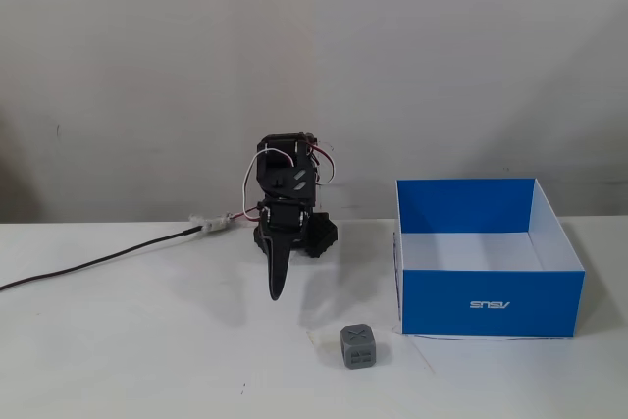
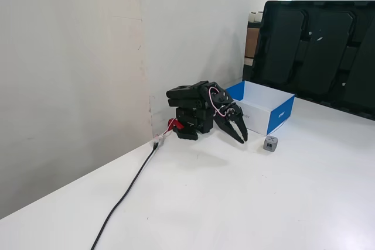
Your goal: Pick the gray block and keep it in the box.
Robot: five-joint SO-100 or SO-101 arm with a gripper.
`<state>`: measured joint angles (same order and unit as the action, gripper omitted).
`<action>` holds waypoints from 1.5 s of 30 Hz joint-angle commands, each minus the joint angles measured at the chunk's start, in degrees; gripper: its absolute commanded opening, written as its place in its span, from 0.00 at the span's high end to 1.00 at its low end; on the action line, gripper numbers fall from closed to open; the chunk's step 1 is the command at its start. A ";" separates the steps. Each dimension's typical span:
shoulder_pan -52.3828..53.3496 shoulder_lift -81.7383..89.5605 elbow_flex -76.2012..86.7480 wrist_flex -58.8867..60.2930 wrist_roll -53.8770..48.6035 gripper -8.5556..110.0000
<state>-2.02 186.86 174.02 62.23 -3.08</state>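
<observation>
The gray block sits on open counter just beside the box's front corner; the folded arm's end effector points down, fingers slightly apart, empty.

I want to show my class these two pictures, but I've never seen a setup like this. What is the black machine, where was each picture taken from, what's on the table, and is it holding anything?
The black machine is a small robot arm, folded up at the back of a white table near the wall. Its grasping part, the hand, has two pointed fingers aimed down at the table, and it holds nothing.

One fixed view faces the arm head-on. The other fixed view looks from the side, along the wall, and also takes in a large black plastic panel behind the table.

On the table lie a small gray block and, just beside it, an open blue box with a white floor, which is empty. A black cable runs across the table to the arm's base. The block sits outside the box, untouched.
</observation>
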 commanded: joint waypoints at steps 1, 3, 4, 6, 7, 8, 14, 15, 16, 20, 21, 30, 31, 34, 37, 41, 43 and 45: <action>-0.09 9.58 0.70 -0.79 0.35 0.93; 0.09 9.58 0.00 -2.37 0.26 0.93; 0.00 9.49 -1.76 -1.58 0.26 0.93; -2.64 9.32 -4.13 0.44 -0.26 0.93; -3.25 8.61 -5.45 0.44 -0.35 0.93; -3.78 5.01 -8.26 0.35 -0.44 0.93; -2.02 -41.04 -37.44 -2.37 -0.53 0.93; -3.78 -43.33 -39.81 -0.88 -0.53 0.93; -5.63 -44.56 -41.66 0.26 0.00 0.93; -13.10 -47.02 -42.98 2.20 0.35 0.77; -14.94 -48.34 -43.07 2.20 0.35 0.75; -21.27 -79.10 -55.46 1.32 5.71 0.68; -21.09 -84.46 -58.54 1.32 5.89 0.68; -21.09 -93.52 -63.11 -0.53 6.68 0.68; -20.57 -99.84 -65.48 -2.37 6.86 0.68; -20.48 -106.17 -68.38 -2.90 6.86 0.68; -20.57 -106.61 -68.47 -2.99 6.86 0.80; -20.39 -106.61 -68.55 -2.99 6.86 0.91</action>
<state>-22.94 79.19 109.16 59.77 3.34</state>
